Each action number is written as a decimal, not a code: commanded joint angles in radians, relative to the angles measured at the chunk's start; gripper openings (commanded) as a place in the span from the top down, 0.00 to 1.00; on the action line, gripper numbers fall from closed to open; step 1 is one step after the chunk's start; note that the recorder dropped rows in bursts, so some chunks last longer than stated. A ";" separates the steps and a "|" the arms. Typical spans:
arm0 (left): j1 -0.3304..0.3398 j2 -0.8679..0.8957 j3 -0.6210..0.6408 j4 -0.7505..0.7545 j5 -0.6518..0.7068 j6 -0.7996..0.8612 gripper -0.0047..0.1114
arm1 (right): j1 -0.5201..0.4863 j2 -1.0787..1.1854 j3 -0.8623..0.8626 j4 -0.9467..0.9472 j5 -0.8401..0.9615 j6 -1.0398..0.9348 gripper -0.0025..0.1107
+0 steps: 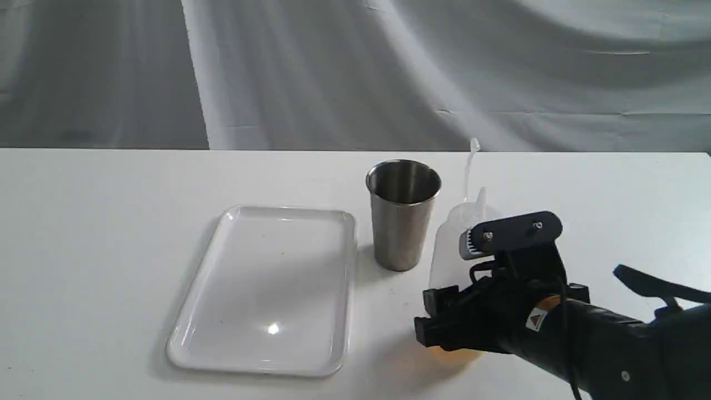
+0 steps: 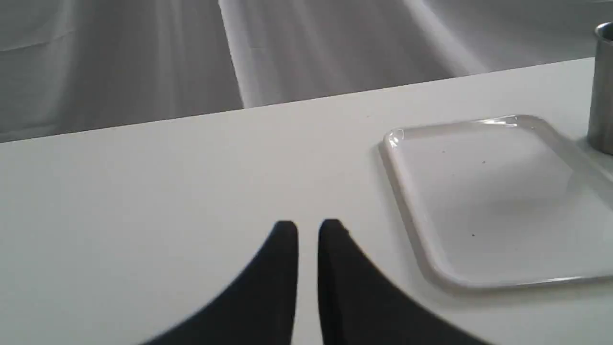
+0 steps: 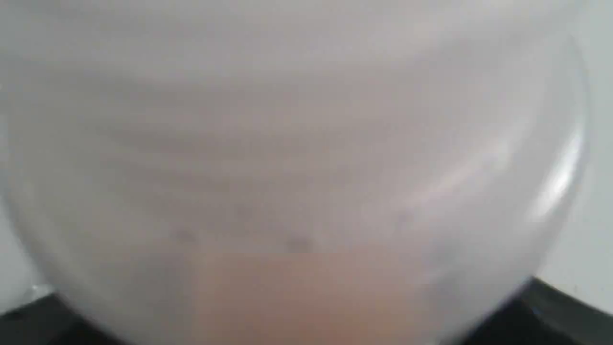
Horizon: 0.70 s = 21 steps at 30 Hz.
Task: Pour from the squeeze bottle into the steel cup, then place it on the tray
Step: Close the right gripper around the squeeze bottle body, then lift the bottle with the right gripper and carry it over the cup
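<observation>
The squeeze bottle [image 1: 447, 250] is held upright in my right gripper just right of the steel cup [image 1: 401, 228], its cone nozzle and thin cap strand rising above my arm. Amber liquid shows at its base. My right gripper [image 1: 444, 318] reaches in from the right and is shut on the bottle's lower body. In the right wrist view the blurred bottle [image 3: 306, 143] fills the picture between two dark fingers [image 3: 565, 311]. The white tray [image 1: 289, 210] lies left of the cup. My left gripper [image 2: 308, 227] hovers shut over bare table, with the tray [image 2: 407, 201] and cup [image 2: 602, 96] off to one side.
The white table [image 1: 83, 250] runs wide to the left of the tray and behind the cup. A grey-white cloth backdrop [image 1: 355, 72] hangs along the far edge. The cup stands close to the tray's right rim.
</observation>
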 commanded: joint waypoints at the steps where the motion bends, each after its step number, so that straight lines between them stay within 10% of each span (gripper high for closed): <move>1: -0.003 -0.005 0.004 0.001 -0.007 -0.002 0.89 | 0.002 -0.071 -0.006 0.027 0.022 -0.003 0.52; 21: -0.003 -0.005 0.004 0.001 -0.007 -0.002 0.89 | -0.273 -0.351 -0.114 -0.367 0.522 0.115 0.52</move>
